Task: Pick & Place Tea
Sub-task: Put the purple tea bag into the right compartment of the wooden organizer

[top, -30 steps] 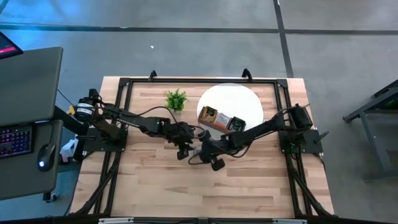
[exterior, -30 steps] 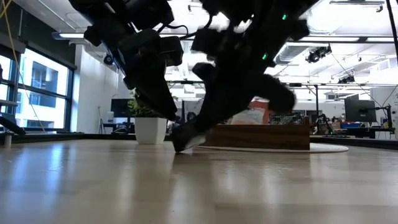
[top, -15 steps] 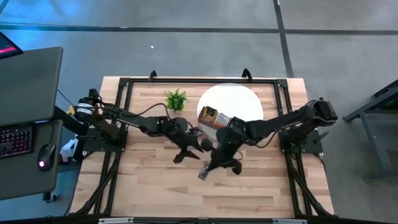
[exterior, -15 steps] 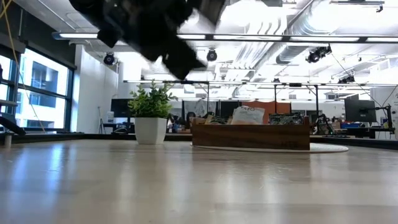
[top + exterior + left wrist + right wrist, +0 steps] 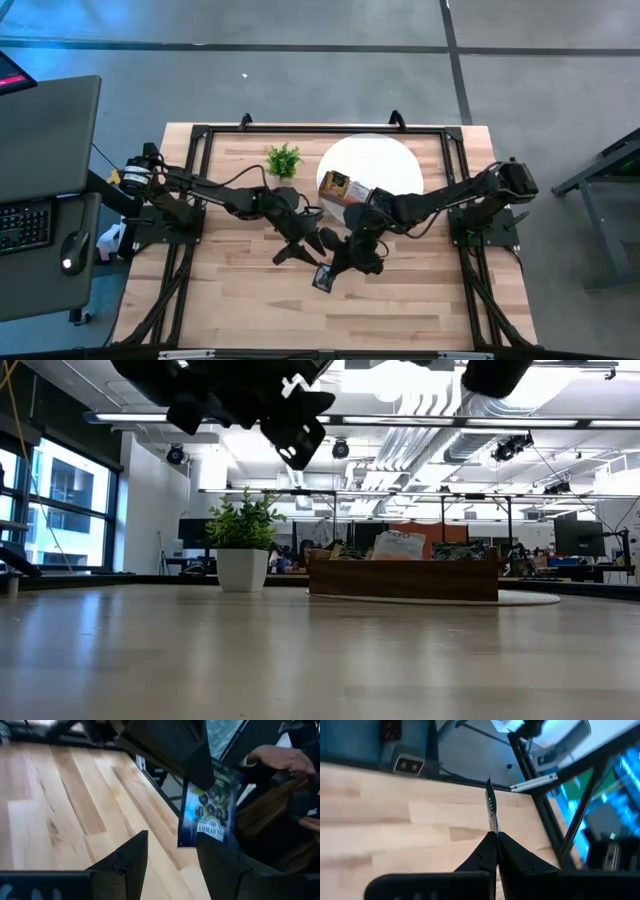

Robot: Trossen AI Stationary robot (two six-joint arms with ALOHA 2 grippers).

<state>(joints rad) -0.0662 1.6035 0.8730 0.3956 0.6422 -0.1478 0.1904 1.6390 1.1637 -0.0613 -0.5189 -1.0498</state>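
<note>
Above bare wood, right tool [image 5: 330, 270] pinches black sachet [image 5: 322, 278] edgewise.

Right gripper [image 5: 326, 272]: carried from the table's middle toward the near edge, now pinched shut on a small flat black square tea sachet [image 5: 322, 278], held clear of the wooden tabletop [image 5: 240, 290]. Left gripper [image 5: 292, 252]: swung slightly nearward, fingers spread. Low view: both arms lifted away, the brown wooden compartment tray [image 5: 404, 579] uncovered.
</note>
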